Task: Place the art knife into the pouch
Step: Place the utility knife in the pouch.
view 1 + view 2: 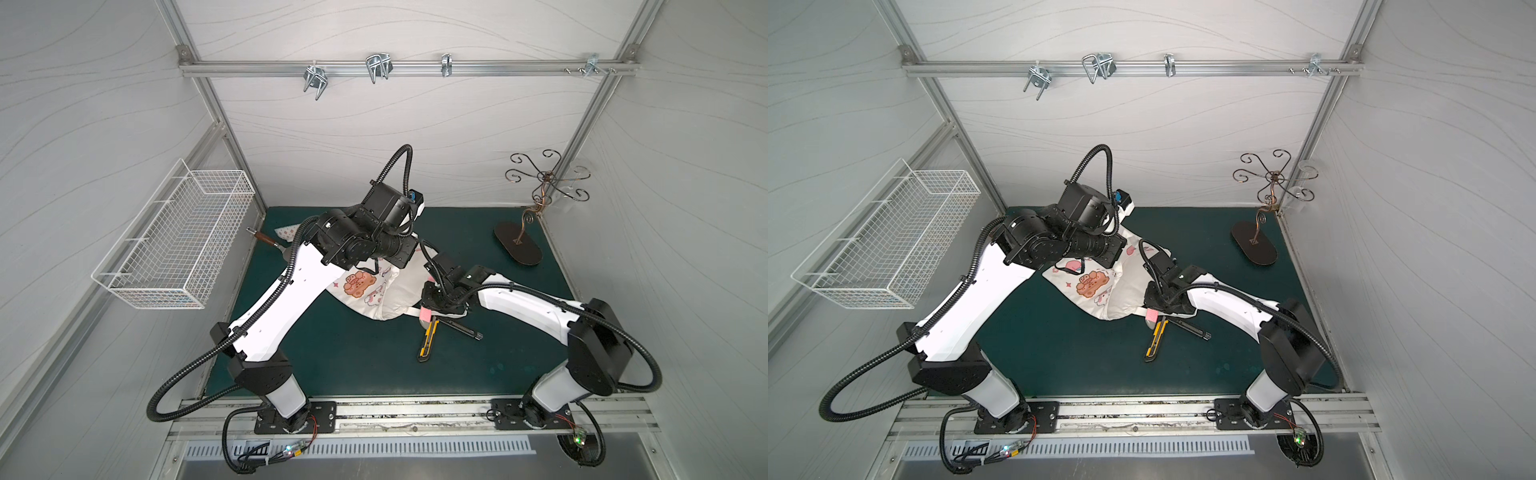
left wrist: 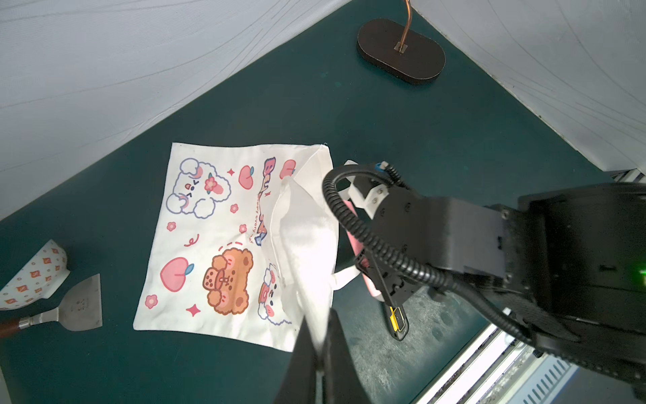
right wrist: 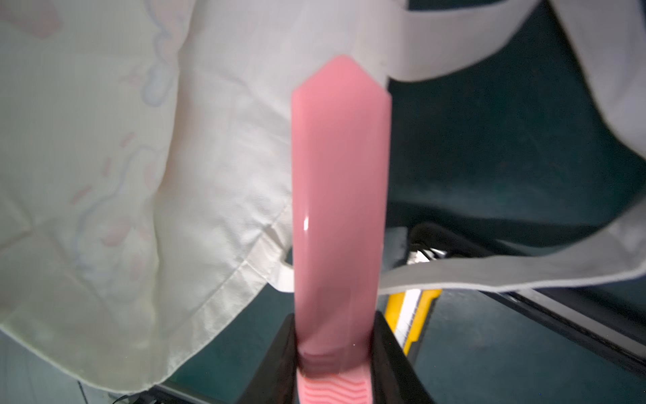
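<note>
Right wrist view: the right gripper (image 3: pixel 334 325) is clamped on one pink art knife (image 3: pixel 341 175), which sticks straight out from between the two black fingers. Its pointed tip reaches the rim of the pouch (image 3: pixel 140 175), at the spot where one of the two white straps (image 3: pixel 437 45) joins the cloth. Whether the tip is inside the opening cannot be told.

Left wrist view: the left gripper (image 2: pixel 320 363) is pinched together on one layer of the pouch's rim, holding that cloth up off the green counter (image 2: pixel 402 140). The printed side shows one brown bear, bunnies and pink peaches.

In both top views, two more knives lie on the counter just beside the pouch's mouth: one yellow-and-black utility knife (image 1: pixel 428 338) and one black utility knife (image 1: pixel 461 326), their near ends close together.

Elsewhere are one metal scraper (image 2: pixel 77 307) with a brown handle, one patterned cup (image 2: pixel 31 276) beside it, one curled wire stand (image 1: pixel 519 245) on an oval base, one white wire basket (image 1: pixel 174 237) on the side wall, and four metal clips (image 1: pixel 378 66) on the rear rail.
</note>
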`<state>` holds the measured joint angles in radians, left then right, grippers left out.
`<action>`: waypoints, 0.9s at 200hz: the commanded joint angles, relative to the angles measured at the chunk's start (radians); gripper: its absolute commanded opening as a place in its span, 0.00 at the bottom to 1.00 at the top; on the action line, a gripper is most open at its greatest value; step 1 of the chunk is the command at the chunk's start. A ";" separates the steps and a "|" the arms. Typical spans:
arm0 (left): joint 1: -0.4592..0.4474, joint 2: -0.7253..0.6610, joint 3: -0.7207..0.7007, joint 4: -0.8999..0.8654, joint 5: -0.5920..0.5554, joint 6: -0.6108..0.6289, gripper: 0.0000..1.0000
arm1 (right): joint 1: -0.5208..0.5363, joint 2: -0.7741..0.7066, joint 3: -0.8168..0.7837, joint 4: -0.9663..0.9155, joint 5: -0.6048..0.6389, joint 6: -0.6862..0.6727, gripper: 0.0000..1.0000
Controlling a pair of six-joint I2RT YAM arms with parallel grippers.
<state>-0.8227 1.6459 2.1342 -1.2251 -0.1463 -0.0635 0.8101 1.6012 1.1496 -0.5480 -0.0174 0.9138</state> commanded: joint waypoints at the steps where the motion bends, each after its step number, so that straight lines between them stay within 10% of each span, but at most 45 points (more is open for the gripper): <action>1: 0.004 0.018 0.037 -0.006 -0.003 -0.003 0.00 | -0.018 0.053 0.042 0.085 -0.091 -0.034 0.19; 180: 0.004 0.101 0.253 -0.088 0.096 -0.084 0.00 | -0.142 0.386 0.103 0.680 -0.349 0.271 0.20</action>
<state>-0.8223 1.7210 2.2936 -1.2888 -0.0956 -0.1265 0.6735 1.9282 1.1988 0.0593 -0.3477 1.1210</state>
